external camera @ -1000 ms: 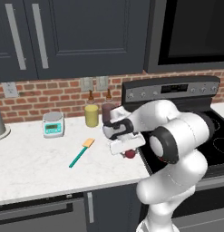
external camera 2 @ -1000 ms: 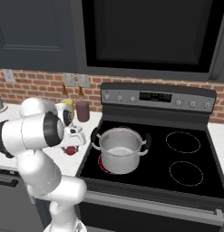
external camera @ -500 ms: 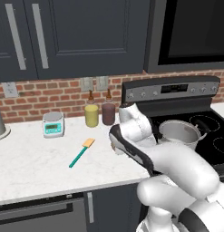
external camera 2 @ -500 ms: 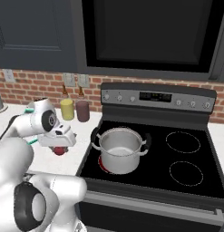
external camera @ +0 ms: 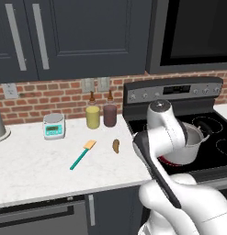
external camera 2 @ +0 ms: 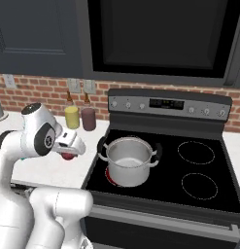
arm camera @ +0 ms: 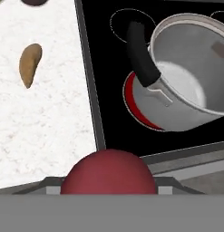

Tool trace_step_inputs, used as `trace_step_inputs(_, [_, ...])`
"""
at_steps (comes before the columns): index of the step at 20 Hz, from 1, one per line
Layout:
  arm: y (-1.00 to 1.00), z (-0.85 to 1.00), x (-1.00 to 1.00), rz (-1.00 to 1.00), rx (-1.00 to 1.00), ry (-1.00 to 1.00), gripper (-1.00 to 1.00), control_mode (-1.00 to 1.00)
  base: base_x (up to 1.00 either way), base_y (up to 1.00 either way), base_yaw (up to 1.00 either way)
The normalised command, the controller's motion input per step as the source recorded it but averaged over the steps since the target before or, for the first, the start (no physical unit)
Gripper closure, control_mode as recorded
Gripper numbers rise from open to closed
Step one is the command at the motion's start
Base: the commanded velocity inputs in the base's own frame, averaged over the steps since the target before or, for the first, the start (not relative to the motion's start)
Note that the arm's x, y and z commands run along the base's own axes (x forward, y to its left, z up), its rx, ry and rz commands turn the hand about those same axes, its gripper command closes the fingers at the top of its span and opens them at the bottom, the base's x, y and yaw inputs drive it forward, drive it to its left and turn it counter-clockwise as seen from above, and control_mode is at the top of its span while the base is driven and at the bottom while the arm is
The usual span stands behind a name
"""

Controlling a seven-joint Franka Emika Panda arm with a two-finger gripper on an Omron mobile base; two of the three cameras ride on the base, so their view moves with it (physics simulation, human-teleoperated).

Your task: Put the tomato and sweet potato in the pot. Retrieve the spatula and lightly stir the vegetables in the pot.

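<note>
Tomato (arm camera: 109, 172) sits gripped between the jaws, held above the worktop (arm camera: 50, 113) edge, left of the pot (external camera 2: 129, 160). Left base view alone shows the spatula (external camera: 82, 154) beside the sweet potato (external camera: 116, 146)

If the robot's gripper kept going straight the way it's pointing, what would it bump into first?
Probably the stove's front edge beside the pot. The gripper, holding the tomato, points down there, though depth is hard to judge.
</note>
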Motion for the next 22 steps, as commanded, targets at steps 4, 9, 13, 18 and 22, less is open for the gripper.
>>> trace_step_inputs(4, [-0.73, 0.74, -0.01, -0.04, 0.01, -0.2, 1.0, -1.0, 0.0, 0.0, 0.0])
trace_step_inputs(9, [-0.8, 0.51, 0.07, -0.05, 0.02, -0.09, 1.0, -1.0, 0.0, 0.0, 0.0])
trace_step_inputs(13, [-0.92, 0.1, 0.26, -0.02, 0.01, -0.02, 1.0, -1.0, 0.0, 0.0, 0.0])
trace_step_inputs(18, [-0.8, -0.02, 0.37, 0.0, 0.0, 0.0, 1.0, -1.0, 0.0, 0.0, 0.0])
trace_step_inputs(22, [-0.5, -0.27, 0.53, 0.0, 0.0, 0.03, 1.0, -1.0, 0.0, 0.0, 0.0])
